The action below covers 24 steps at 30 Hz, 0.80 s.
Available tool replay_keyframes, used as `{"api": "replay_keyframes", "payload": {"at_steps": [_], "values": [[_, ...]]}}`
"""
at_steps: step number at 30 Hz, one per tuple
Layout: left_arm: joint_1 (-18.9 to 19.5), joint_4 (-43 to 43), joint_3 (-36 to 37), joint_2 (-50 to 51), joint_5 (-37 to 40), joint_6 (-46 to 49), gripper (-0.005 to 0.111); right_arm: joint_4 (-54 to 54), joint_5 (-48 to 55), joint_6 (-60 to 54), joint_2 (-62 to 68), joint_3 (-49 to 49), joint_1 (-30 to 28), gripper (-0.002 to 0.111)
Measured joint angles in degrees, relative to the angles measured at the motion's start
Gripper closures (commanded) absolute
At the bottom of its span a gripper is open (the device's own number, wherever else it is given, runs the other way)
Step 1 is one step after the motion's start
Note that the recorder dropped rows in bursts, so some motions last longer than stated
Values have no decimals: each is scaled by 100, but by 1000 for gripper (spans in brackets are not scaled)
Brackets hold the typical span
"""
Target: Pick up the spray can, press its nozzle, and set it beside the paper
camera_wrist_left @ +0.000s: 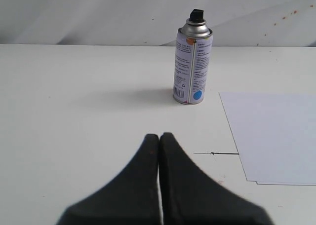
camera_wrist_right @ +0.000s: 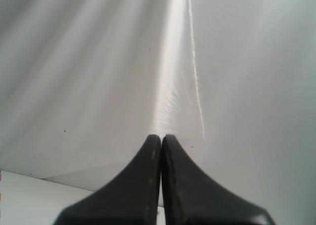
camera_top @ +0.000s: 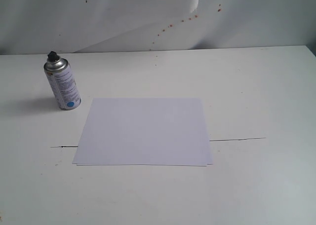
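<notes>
The spray can [camera_top: 62,84] stands upright on the white table, off the paper's far left corner, its black nozzle [camera_top: 52,54] on top. The white paper [camera_top: 144,131] lies flat mid-table. Neither gripper shows in the exterior view. In the left wrist view the spray can [camera_wrist_left: 191,63] with its nozzle [camera_wrist_left: 197,16] stands well beyond my left gripper [camera_wrist_left: 159,135], which is shut and holds nothing; the paper [camera_wrist_left: 274,136] lies to one side. My right gripper [camera_wrist_right: 161,137] is shut and empty, facing a white backdrop.
A thin dark line [camera_top: 237,138] runs across the table [camera_top: 256,87] on both sides of the paper. A creased white backdrop [camera_top: 123,18] with small reddish specks rises behind the table's far edge.
</notes>
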Motion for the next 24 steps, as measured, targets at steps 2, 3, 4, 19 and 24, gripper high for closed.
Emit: {"api": "replay_keyframes", "payload": {"at_steps": [2,3,4,19,24], "values": [[0,0,0,0,0,0,107,0,-28,0,0,0,160,108],[0,0,0,0,0,0,107,0,-37,0,0,0,212,108],[0,0,0,0,0,0,107,0,-37,0,0,0,262,108],[0,0,0,0,0,0,107,0,-72,0,0,0,325,108],[0,0,0,0,0,0,107,0,-72,0,0,0,325,108]]}}
